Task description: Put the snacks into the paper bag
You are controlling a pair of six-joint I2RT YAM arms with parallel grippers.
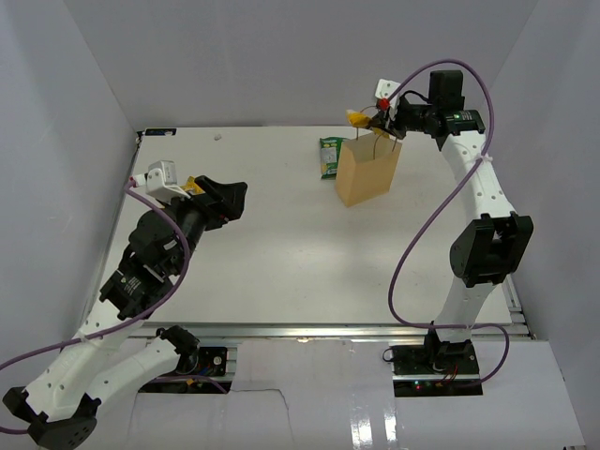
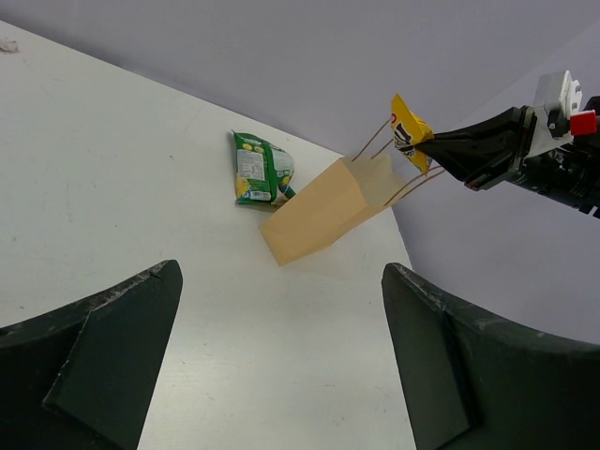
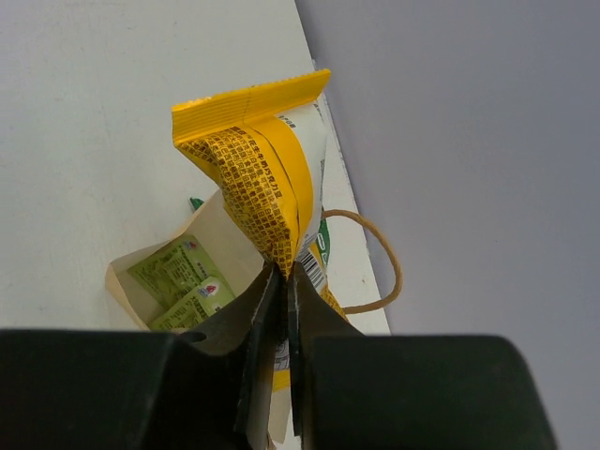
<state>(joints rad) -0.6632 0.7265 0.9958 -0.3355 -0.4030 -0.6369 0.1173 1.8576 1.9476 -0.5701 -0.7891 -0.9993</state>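
The tan paper bag (image 1: 367, 172) stands upright at the back of the table, its handles up. My right gripper (image 1: 380, 121) hovers just above its mouth, shut on a yellow packet (image 3: 262, 187) that it pinches by the middle. Two pale-green square snacks (image 3: 183, 281) lie inside the bag (image 3: 127, 274). A green pouch (image 1: 329, 156) lies flat on the table, touching the bag's left side; the left wrist view shows the same pouch (image 2: 258, 169) behind the bag (image 2: 319, 211). My left gripper (image 1: 230, 199) is open at the left of the table, far from the bag, with nothing between its fingers.
White walls close in the table on the left, back and right. The bag stands towards the back, just right of the table's centre. A small white scrap (image 1: 217, 137) lies near the back wall.
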